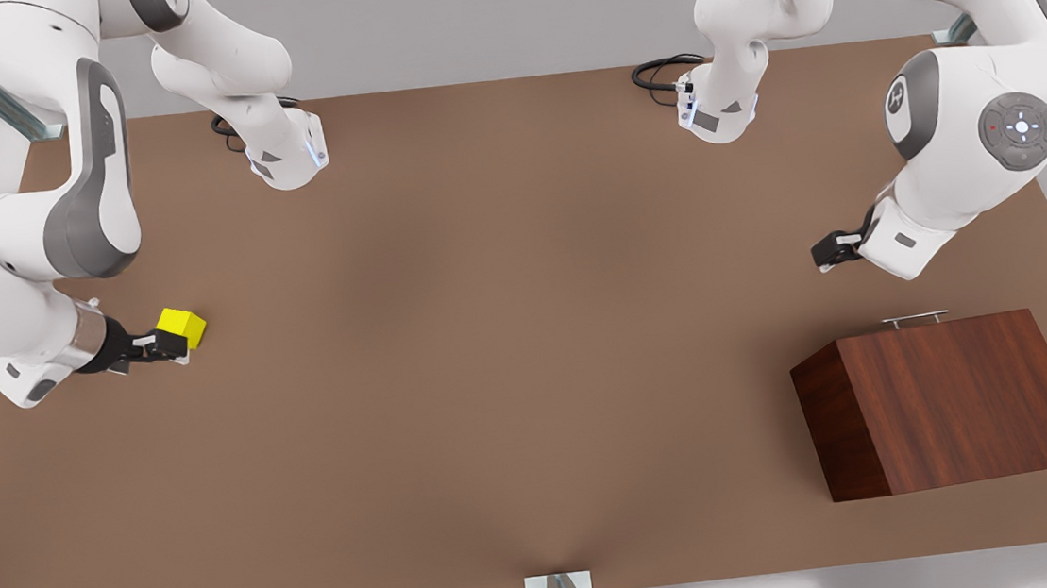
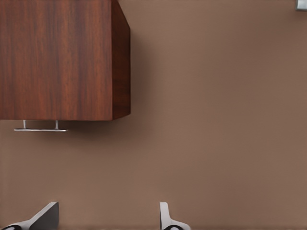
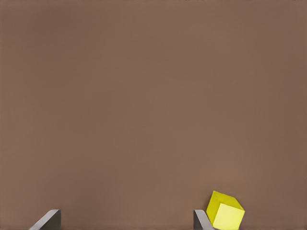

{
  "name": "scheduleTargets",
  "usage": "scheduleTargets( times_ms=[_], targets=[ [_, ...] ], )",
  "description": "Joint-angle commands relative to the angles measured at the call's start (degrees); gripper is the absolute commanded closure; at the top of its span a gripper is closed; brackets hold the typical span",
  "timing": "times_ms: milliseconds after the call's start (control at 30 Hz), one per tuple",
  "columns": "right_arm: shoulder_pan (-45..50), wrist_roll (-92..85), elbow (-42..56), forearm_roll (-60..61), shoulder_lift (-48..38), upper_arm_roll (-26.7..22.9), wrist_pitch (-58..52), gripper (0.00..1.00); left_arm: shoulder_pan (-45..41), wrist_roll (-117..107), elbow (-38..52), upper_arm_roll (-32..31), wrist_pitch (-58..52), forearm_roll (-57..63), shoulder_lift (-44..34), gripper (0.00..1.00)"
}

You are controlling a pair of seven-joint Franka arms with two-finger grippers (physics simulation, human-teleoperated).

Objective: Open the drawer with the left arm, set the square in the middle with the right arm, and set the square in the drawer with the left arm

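The square (image 1: 182, 326) (image 3: 225, 211), a small yellow cube, rests on the table at the front view's left. My right gripper (image 1: 164, 349) (image 3: 123, 221) is open right beside it. The cube lies just outside one fingertip (image 3: 200, 219), not between the fingers. The drawer is closed inside the wood-grain box (image 1: 959, 398) (image 2: 57, 57) at the front view's right, and its silver bar handle (image 1: 914, 319) (image 2: 41, 128) shows on the box's far side. My left gripper (image 1: 828, 253) (image 2: 105, 220) hangs open a short way from the handle, holding nothing.
The brown tabletop (image 1: 510, 352) stretches wide and bare between the two arms. Both arm bases (image 1: 284, 159) (image 1: 718, 111) stand at the table's far edge with black cables beside them. A metal bracket (image 1: 559, 586) sits at the near edge.
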Motion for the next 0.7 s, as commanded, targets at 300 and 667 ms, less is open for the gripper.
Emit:
scheduleTargets(
  times_ms=[300,667],
  targets=[
    [1.32,5.95,-22.12,0.52,-10.22,0.09,5.36,0.0,3.75,-52.07,-35.08,14.06,33.54,-0.11,-7.65,0.0],
    [-8.0,22.03,-44.12,1.84,-10.32,-0.79,21.46,0.0,7.09,-54.79,-47.13,14.24,57.99,0.16,-6.51,0.0]
  ],
)
